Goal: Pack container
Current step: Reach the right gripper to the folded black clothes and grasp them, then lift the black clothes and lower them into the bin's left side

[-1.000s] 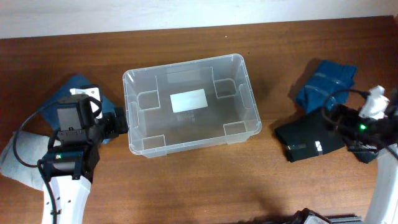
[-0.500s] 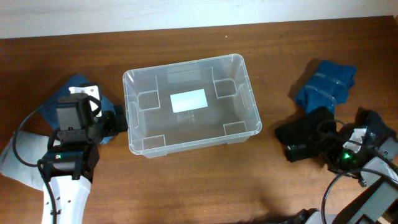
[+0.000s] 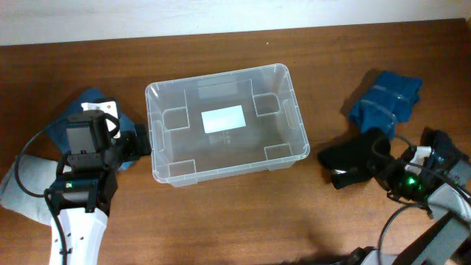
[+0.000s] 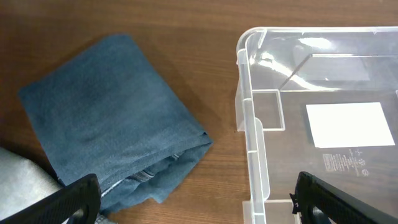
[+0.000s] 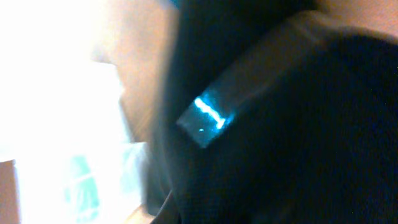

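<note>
The clear container (image 3: 224,121) stands mid-table with only a white label (image 3: 224,118) on its base. My left gripper (image 3: 140,144) hovers open at its left wall, over the edge of a folded blue denim cloth (image 3: 90,101). The left wrist view shows the open gripper (image 4: 196,208), the container's rim (image 4: 249,118) and the denim cloth (image 4: 106,137) between the wide-set fingers. My right gripper (image 3: 379,163) is shut on a black folded garment (image 3: 352,158) right of the container. That black garment (image 5: 280,124) fills the blurred right wrist view and hides the fingers.
A folded blue garment (image 3: 386,99) lies behind the black one at the far right. A pale grey cloth (image 3: 22,193) lies under the left arm at the table's left edge and shows as a pale cloth (image 4: 18,186) in the left wrist view.
The right gripper came down onto the black garment and shut on it; the garment has slid a little to the left. The left arm has not moved.
</note>
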You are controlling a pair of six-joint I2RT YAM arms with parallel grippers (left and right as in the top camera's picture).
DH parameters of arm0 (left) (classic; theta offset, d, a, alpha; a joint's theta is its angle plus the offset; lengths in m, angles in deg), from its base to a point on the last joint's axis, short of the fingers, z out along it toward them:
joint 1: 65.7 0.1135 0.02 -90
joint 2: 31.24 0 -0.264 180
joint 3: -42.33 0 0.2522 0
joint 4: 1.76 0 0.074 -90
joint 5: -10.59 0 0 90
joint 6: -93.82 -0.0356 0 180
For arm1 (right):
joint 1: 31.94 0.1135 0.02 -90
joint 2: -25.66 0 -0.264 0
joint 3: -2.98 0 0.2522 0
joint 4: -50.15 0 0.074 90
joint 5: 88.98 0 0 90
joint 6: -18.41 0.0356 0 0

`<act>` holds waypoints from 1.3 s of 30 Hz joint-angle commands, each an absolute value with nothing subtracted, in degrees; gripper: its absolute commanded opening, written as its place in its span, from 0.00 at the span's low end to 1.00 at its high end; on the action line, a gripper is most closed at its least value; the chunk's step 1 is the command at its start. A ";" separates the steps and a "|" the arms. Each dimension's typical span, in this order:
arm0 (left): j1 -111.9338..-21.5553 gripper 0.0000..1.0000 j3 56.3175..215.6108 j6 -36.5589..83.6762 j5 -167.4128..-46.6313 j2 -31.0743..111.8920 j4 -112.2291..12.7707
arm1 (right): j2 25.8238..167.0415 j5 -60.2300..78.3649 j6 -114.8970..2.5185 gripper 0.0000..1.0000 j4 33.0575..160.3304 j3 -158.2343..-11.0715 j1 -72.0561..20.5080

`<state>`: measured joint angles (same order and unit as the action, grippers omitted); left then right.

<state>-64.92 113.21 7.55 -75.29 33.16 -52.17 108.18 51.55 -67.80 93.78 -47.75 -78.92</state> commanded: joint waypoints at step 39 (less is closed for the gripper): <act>-44.16 1.00 114.52 11.99 -70.61 40.05 -56.30 | 131.33 23.48 -60.60 0.99 93.71 -95.57 -0.10</act>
